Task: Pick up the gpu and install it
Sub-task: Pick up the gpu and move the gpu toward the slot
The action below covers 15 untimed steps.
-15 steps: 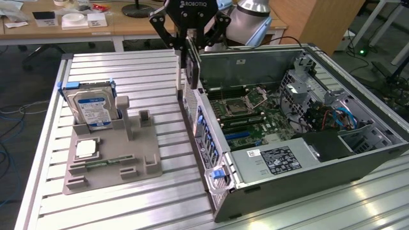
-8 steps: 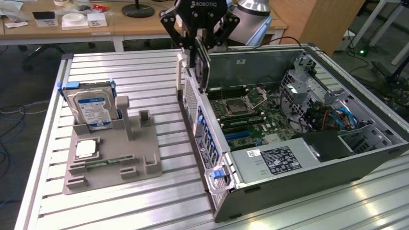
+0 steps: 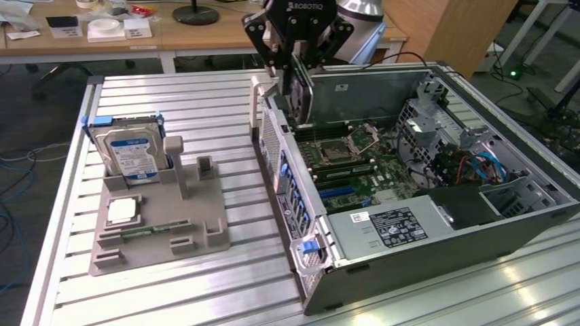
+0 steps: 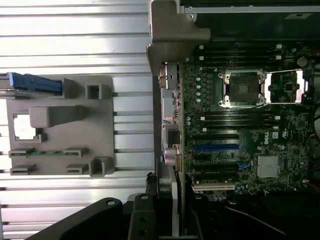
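Gripper: narrow, 2 fingers pinched on the top edge of the gpu. Carried upright and edge-on below the fingers, at 12 o'clock in the exterior view, right over the rear wall of the case. Not down among the boards. Contact between lower edge and case rim: cannot tell.

Toward 5 o'clock from the card in the exterior view, inside the open case: motherboard lying flat, blue slot vacant. Picked up, then, and judged not yet installed.

Out toward 9 o'clock in the exterior view: grey fixture on the slatted table, well apart from the case. Hard drive standing in it, memory stick lying in its groove, 2 upright posts beside the drive bare.

Handling, as a judgement:
- Light, thin and stiff, so easily swung about a pinch at 1 edge.
- Fragile on the fan face and along the contact edge.
- Best taken by the bare top edge of the board or close to the metal bracket, never by the fan.
- Smooth edges, likely to slip or tilt between the fingers if knocked against the case wall.
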Motion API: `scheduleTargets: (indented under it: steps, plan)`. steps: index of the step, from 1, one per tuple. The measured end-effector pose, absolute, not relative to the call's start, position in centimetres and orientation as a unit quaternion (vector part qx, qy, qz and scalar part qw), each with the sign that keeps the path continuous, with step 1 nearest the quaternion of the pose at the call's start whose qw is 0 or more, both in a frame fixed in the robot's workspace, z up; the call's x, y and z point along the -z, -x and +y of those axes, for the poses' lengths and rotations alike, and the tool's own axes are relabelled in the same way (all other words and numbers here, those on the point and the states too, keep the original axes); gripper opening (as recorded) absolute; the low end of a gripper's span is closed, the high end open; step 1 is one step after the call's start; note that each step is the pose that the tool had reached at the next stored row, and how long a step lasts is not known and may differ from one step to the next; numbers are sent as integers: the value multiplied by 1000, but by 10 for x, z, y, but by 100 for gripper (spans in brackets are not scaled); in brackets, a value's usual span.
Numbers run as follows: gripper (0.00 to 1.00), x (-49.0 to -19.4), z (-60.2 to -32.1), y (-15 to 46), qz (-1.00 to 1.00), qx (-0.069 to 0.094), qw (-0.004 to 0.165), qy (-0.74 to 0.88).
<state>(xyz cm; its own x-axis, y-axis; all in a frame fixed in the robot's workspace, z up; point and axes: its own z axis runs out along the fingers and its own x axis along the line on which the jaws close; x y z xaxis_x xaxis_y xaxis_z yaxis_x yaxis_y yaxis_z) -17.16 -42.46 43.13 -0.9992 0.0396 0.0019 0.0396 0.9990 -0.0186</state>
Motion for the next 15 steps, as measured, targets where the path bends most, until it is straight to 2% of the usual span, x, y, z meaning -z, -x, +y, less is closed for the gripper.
scheduleTargets:
  steps: [15]
  plan:
    - [28,-431,-425,133,-1000,-9,1,20]
